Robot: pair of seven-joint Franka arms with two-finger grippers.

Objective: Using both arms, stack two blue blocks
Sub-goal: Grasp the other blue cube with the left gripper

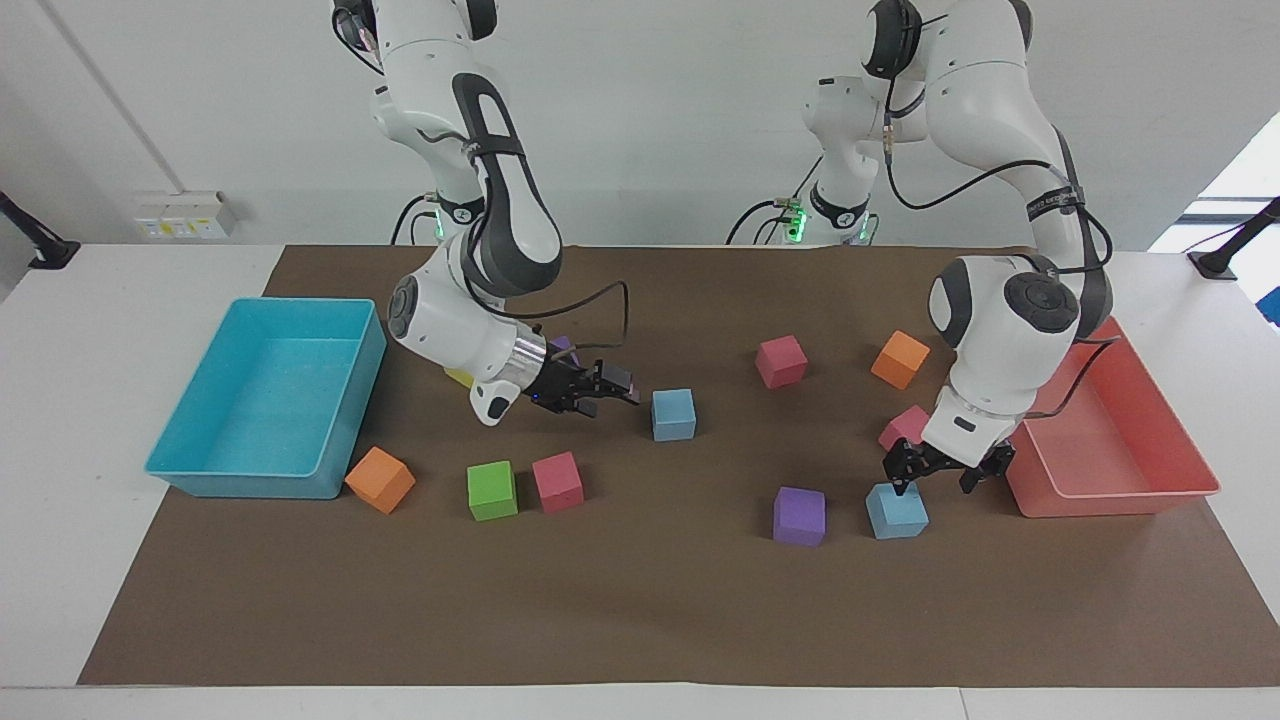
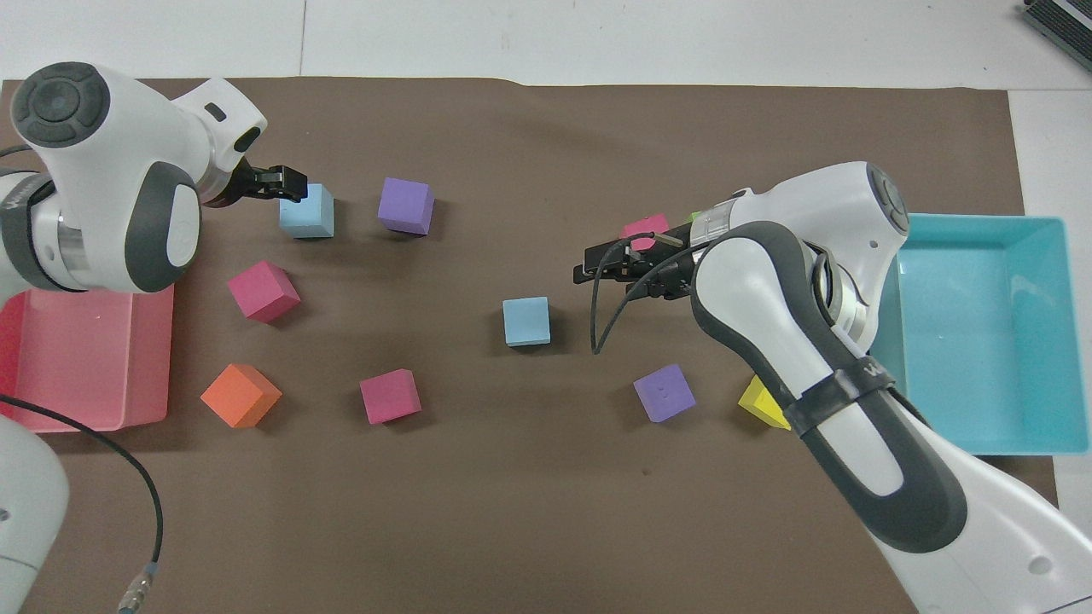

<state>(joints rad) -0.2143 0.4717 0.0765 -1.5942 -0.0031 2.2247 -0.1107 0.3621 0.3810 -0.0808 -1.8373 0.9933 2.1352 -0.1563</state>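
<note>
One blue block (image 1: 673, 414) lies mid-table and also shows in the overhead view (image 2: 526, 321). A second blue block (image 1: 896, 510) lies beside a purple cube, toward the left arm's end (image 2: 306, 211). My left gripper (image 1: 933, 478) is open and hangs just above this second block, over its edge toward the pink tray (image 2: 288, 181). My right gripper (image 1: 618, 392) is open and empty. It is held well above the table, slanting down, beside the mid-table block, a small gap away, on the side toward the right arm's end (image 2: 589, 264).
A turquoise tray (image 1: 260, 472) stands at the right arm's end, a pink tray (image 1: 1110, 500) at the left arm's end. Loose cubes lie about: purple (image 1: 799, 515), pink (image 1: 781, 361), orange (image 1: 900, 359), green (image 1: 492, 490), pink (image 1: 557, 481), orange (image 1: 380, 479).
</note>
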